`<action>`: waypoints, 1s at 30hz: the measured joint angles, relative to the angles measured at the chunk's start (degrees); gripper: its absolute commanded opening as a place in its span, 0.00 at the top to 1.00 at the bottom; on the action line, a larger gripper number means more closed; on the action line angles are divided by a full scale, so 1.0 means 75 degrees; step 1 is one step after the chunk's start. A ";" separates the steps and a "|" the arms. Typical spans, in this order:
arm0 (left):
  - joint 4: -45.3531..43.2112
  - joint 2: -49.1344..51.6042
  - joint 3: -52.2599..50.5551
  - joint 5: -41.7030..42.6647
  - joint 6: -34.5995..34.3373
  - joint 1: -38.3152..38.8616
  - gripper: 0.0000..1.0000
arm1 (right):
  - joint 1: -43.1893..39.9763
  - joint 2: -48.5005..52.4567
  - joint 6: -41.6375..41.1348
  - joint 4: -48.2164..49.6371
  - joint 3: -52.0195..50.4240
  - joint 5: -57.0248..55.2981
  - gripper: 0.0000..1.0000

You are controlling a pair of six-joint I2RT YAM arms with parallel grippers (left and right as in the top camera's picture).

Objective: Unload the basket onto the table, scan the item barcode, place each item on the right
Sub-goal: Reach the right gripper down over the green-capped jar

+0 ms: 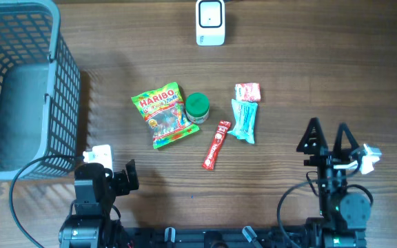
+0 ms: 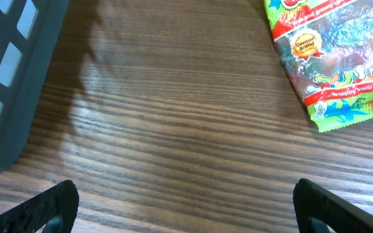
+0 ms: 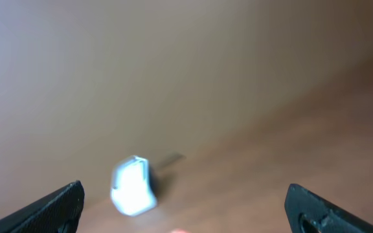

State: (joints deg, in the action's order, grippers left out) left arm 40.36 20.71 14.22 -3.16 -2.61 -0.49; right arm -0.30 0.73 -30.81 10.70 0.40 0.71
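Several items lie mid-table in the overhead view: a Haribo bag (image 1: 160, 114), a green-lidded jar (image 1: 197, 107), a red stick packet (image 1: 216, 145), a teal packet (image 1: 244, 120) and a small red packet (image 1: 247, 91). The white scanner (image 1: 210, 22) stands at the far edge. My left gripper (image 1: 109, 165) is open and empty at the near left. Its wrist view shows the left gripper (image 2: 186, 207) over bare wood, with the Haribo bag (image 2: 332, 58) ahead to the right. My right gripper (image 1: 328, 132) is open and empty at the near right. In the right wrist view the right gripper (image 3: 186, 210) faces the blurred scanner (image 3: 133, 186).
A grey mesh basket (image 1: 60, 83) fills the far left corner, and its wall (image 2: 11, 71) shows at the left of the left wrist view. Cables loop near both arm bases at the front edge.
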 measured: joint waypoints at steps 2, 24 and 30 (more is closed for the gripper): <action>0.0000 -0.0003 0.0000 0.0000 -0.0003 0.0000 0.00 | 0.0000 0.0029 -0.0006 -0.0117 0.0221 0.0860 0.01; 0.0023 0.0012 -0.0003 0.0000 0.0000 0.0000 0.00 | 0.3136 1.3309 0.0195 -0.7778 1.1240 0.2352 0.00; 0.0023 0.0012 -0.0003 0.0000 0.0000 0.0000 0.00 | 0.4179 1.3350 -0.2168 -0.7947 1.1240 0.1690 0.00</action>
State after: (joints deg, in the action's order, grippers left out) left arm 40.53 20.80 14.20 -3.16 -2.61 -0.49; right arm 31.05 100.86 -47.07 -48.90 84.71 13.39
